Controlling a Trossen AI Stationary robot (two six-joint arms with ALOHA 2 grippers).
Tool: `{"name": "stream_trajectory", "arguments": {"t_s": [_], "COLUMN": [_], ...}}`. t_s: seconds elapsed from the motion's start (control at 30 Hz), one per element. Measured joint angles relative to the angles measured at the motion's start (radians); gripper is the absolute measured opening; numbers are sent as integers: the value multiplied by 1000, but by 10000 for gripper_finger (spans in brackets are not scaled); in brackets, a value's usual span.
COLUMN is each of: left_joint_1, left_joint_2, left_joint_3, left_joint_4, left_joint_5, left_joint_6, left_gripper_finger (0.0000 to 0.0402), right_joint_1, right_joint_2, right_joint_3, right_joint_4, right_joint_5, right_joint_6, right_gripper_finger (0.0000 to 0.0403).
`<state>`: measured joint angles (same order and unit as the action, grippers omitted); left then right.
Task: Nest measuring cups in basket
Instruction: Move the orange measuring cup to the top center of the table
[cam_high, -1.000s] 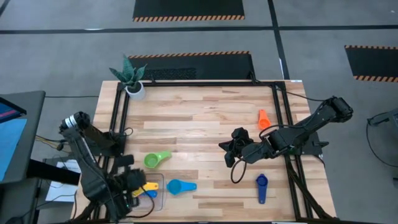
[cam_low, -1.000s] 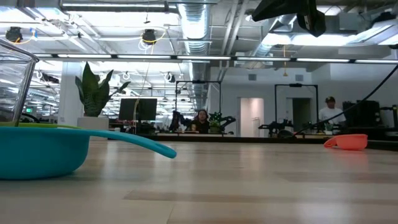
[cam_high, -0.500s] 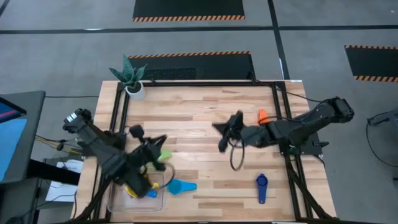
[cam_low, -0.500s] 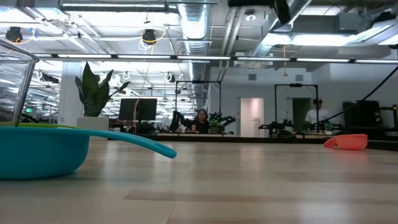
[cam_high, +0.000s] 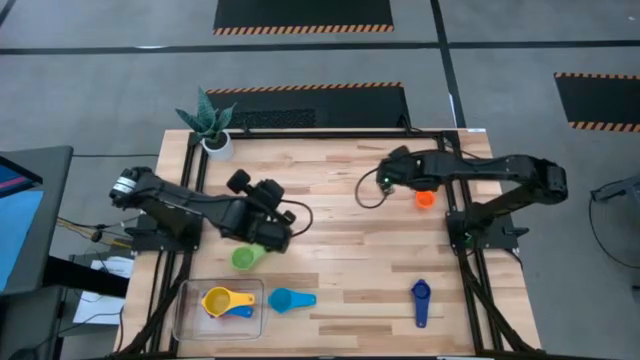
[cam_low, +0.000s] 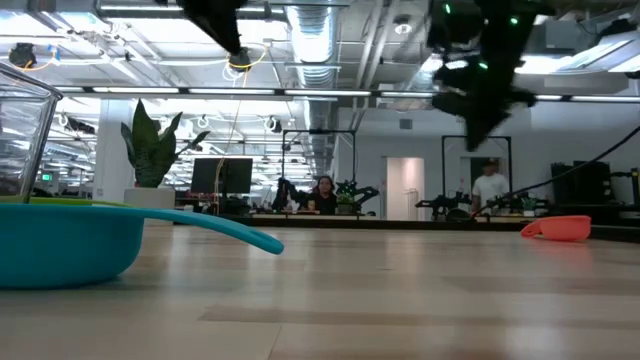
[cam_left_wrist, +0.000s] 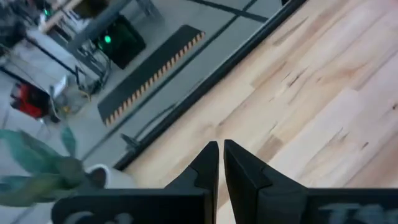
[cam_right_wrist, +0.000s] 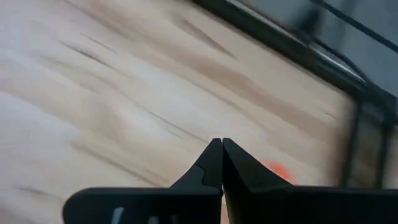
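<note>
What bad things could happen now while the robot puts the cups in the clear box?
1. The left gripper hangs shut high above the table, pointing away from the green cup; reaching down like that, it might knock the cup away instead of grabbing it.
2. The right gripper is shut close to the orange cup, which sits near the table's frame; a bump could push it against the rail.
3. The yellow cup already fills part of the basket, so a careless drop might miss nesting.

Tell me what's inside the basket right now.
The basket holds a yellow cup lying over a blue cup, most of which is covered. Anything beneath them can't be seen.
</note>
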<state>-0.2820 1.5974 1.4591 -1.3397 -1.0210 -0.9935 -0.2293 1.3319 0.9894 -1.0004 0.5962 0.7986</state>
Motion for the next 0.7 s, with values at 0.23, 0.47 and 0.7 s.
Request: {"name": "stream_trajectory", "arguments": {"t_s": [0.23, 0.47, 0.7], "left_joint_1": [79, 123, 126], "left_joint_2": [1, 1, 1], "left_joint_3": [-172, -277, -277], "left_joint_4": [413, 644, 698], "left_joint_5": [198, 368, 361], "left_joint_6": [176, 227, 276], "left_gripper_finger": [15, 15, 15], "right_joint_1": [-54, -108, -104], "right_joint_2": [0, 15, 14], "right_joint_3": [-9, -147, -281], "right_joint_4": [-147, -116, -83], "right_joint_5": [-34, -149, -154], "right_joint_6": [10, 75, 118], "right_gripper_finger": [18, 15, 16]}}
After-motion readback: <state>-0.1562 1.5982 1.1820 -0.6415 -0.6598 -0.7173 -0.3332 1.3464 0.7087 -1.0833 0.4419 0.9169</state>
